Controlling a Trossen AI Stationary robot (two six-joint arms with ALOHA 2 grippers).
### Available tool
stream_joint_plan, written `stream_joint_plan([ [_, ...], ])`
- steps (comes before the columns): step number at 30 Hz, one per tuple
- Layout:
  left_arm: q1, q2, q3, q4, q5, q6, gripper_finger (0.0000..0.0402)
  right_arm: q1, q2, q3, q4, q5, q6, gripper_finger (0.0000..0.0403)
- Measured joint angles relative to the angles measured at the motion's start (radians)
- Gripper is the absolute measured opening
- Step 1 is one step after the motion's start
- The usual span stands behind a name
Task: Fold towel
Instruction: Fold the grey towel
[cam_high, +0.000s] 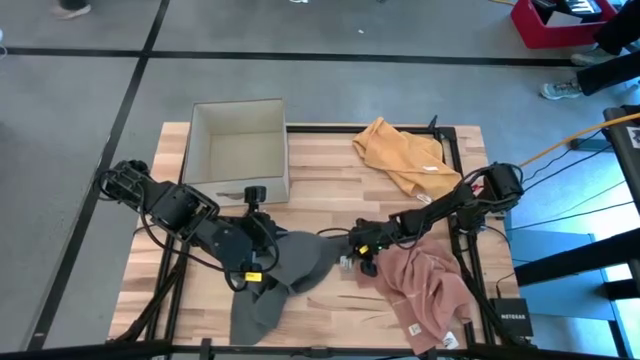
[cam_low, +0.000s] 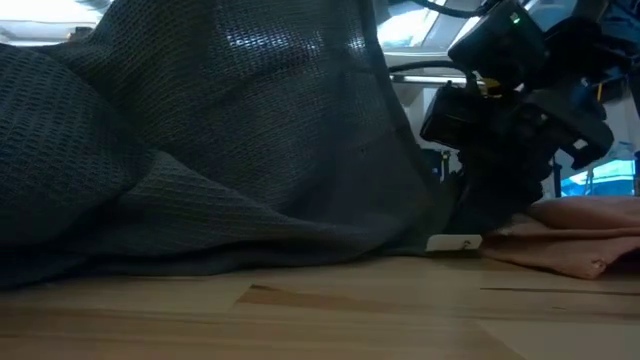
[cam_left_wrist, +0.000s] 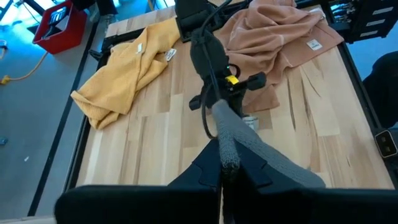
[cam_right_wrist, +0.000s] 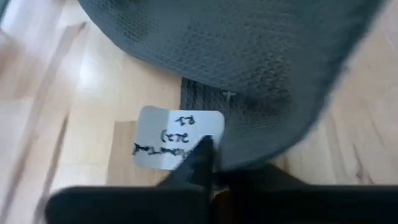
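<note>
Your left jaws are clamped on a bunched fold of the grey towel (cam_high: 275, 285), which hangs down to the table (cam_high: 320, 175), with the left gripper (cam_high: 255, 270) at its left edge and the right gripper (cam_high: 352, 258) at its right corner. From table height the grey towel (cam_low: 200, 150) drapes upward. In the left wrist view the left gripper (cam_left_wrist: 227, 168) pinches a grey ridge; in the right wrist view the right gripper (cam_right_wrist: 208, 158) has its fingers pressed together on the towel's edge beside its white tag (cam_right_wrist: 174, 138).

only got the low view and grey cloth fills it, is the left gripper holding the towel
Observer: Yes, the left gripper is shut on a bunched ridge of the grey towel.
Operator: where's the right one
Observer: The right gripper is at the towel's right edge, by its white label.
Operator: anything else on the table
Observer: At the far side, a yellow towel and an open box.
</note>
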Motion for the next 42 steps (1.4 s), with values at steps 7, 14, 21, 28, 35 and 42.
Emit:
stream_joint_plan([
  [7,0.000,0.000,0.000,-0.006,-0.003,0.003,0.0007,0.008,-0.169,0.033,-0.218,0.092,-0.074,0.0008],
  [14,0.000,-0.005,0.046,-0.006,-0.113,0.042,0.0008,0.008,-0.450,0.236,-0.670,0.224,-0.132,0.0008],
  [21,0.000,-0.005,0.130,-0.002,-0.222,0.090,0.0008,0.008,-0.627,0.526,-0.953,0.349,-0.172,0.0008],
  [28,0.000,-0.005,0.209,0.041,-0.357,0.187,0.0008,0.007,-0.647,0.808,-1.101,0.423,-0.242,0.0006],
  [35,0.000,-0.005,0.263,0.276,-0.401,0.429,0.0008,0.007,-0.637,1.049,-1.147,0.488,-0.326,0.0004],
  [42,-0.015,-0.005,0.314,0.578,-0.401,0.694,0.0008,0.007,-0.601,1.272,-1.148,0.500,-0.420,0.0003],
])
